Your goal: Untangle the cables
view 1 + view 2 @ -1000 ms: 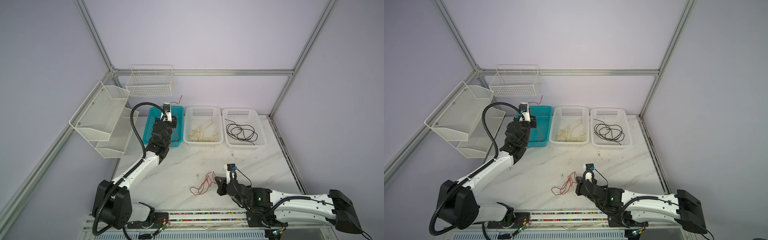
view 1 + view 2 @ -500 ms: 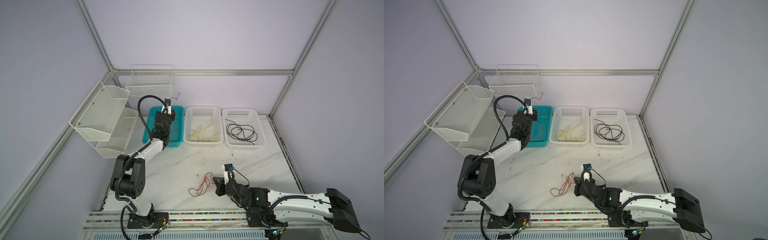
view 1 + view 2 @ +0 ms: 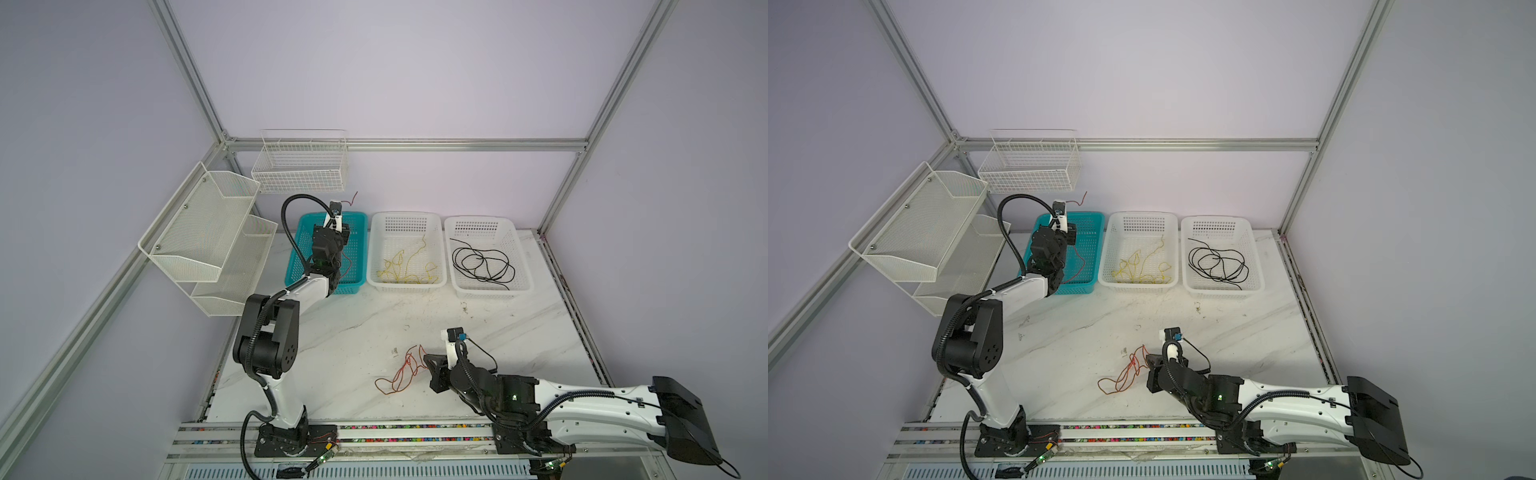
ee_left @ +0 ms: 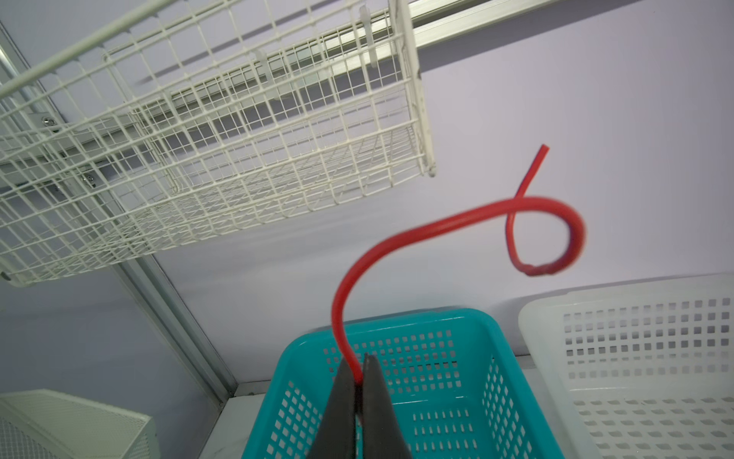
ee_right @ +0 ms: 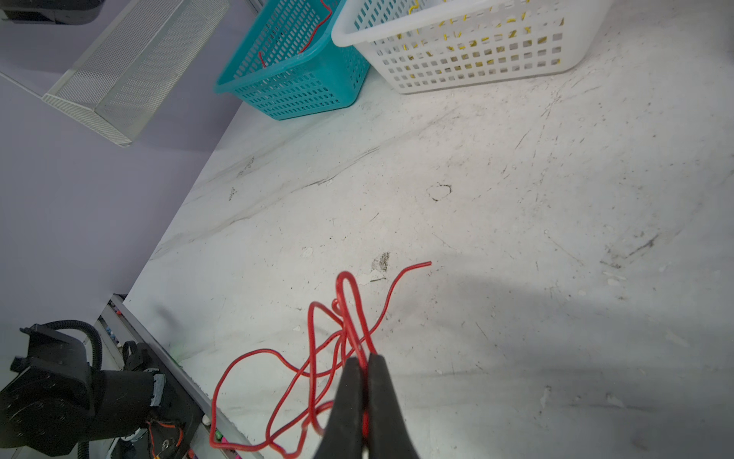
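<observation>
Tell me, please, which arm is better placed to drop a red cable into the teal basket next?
Left. The left claw is shut on a red cable over the teal basket. The right claw pinches the red tangle low over the table, far from that basket.

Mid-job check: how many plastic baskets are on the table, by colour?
Teal basket: 1
White baskets: 2
Total: 3
</observation>
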